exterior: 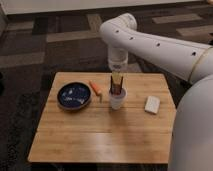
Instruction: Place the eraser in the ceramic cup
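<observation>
A white ceramic cup (117,99) stands upright near the middle of the wooden table (100,135). My gripper (117,86) hangs straight down from the white arm (150,42), right over the cup, with its tips well above the cup's mouth. A white rectangular eraser (152,104) lies flat on the table to the right of the cup, apart from both cup and gripper.
A dark blue bowl (74,96) sits on the table's left part. An orange stick-shaped object (95,88) lies between bowl and cup. My white body (195,130) fills the right edge. Patterned carpet surrounds the table.
</observation>
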Controlling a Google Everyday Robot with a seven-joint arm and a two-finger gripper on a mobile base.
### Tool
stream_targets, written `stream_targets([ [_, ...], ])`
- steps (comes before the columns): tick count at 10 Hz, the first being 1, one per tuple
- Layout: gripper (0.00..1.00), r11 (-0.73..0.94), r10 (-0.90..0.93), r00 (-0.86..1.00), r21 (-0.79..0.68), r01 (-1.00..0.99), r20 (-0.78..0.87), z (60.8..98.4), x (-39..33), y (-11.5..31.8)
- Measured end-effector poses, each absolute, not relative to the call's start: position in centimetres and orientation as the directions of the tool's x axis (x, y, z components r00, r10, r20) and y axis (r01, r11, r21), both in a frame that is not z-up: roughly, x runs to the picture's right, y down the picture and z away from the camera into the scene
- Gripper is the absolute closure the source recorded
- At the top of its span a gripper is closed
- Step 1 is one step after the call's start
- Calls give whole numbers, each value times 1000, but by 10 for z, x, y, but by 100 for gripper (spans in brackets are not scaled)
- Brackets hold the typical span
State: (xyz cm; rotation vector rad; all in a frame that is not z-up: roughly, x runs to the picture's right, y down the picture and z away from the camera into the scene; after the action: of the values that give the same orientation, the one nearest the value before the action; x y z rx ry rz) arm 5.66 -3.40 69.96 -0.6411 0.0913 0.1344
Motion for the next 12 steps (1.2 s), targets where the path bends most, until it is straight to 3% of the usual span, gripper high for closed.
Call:
stream_targets([
  [9, 100, 762, 89, 991, -633, -134, -103, 727, 62, -7],
  [11, 87, 758, 92, 990, -638, -137, -104, 731, 63, -5],
  [12, 73, 756, 88, 991, -640, -135, -106, 733, 63, -5],
])
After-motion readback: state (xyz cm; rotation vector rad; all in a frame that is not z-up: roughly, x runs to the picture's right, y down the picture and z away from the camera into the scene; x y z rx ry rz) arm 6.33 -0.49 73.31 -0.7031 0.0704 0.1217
